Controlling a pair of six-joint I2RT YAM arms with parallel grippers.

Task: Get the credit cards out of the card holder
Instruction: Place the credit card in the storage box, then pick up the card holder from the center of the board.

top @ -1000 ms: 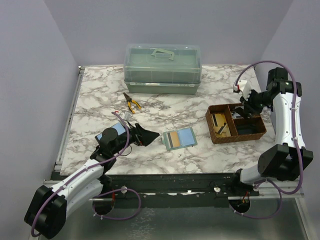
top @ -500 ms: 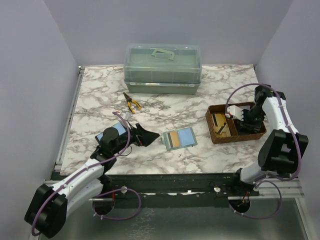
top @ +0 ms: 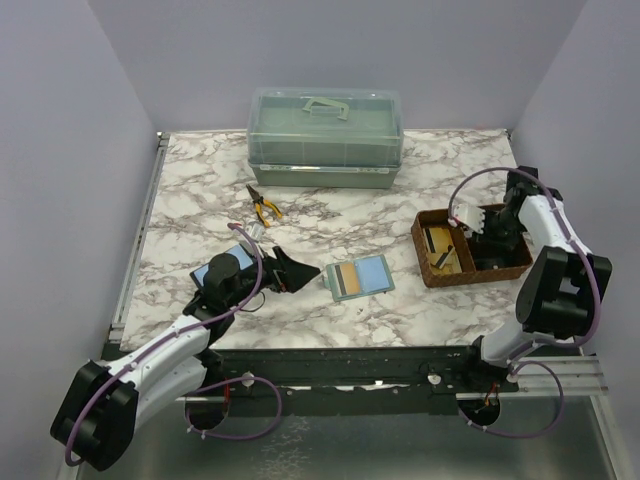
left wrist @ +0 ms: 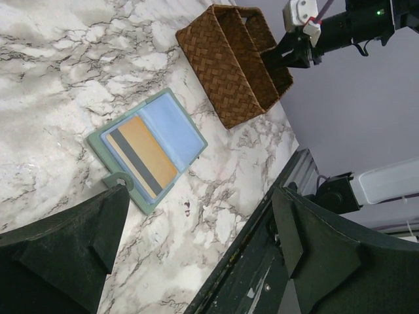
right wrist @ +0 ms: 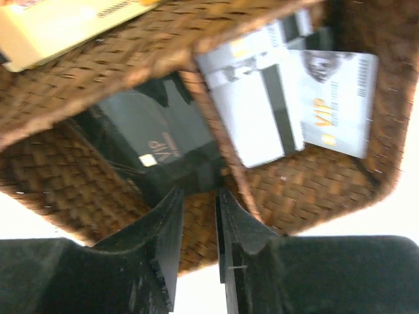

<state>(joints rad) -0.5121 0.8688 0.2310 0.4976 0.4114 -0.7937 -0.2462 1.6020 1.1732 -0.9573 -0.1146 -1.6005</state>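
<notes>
The card holder [top: 359, 277] lies open and flat on the marble table, grey-green rim, blue inside. A tan card with a dark stripe [left wrist: 141, 157] sits in one half of the holder [left wrist: 171, 124]. My left gripper [top: 292, 272] is open and empty just left of the holder, low over the table; its wrist view [left wrist: 200, 193] shows the jaws spread wide. My right gripper [top: 487, 232] is down in the brown basket [top: 440, 270], jaws a little apart and empty [right wrist: 200, 196]. A black card [right wrist: 147, 140] lies at its fingertips, with two pale cards [right wrist: 262, 111] beyond the divider.
A green translucent toolbox [top: 325, 137] stands at the back. Yellow-handled pliers [top: 264, 207] lie left of centre. A blue black-framed panel [top: 230, 256] lies partly under my left arm. A yellow card [right wrist: 59, 26] lies in another basket compartment. The table's front rail [left wrist: 262, 222] is close.
My right gripper came down from a raised spot behind the basket into the basket's right side. The left arm and the card holder have not moved.
</notes>
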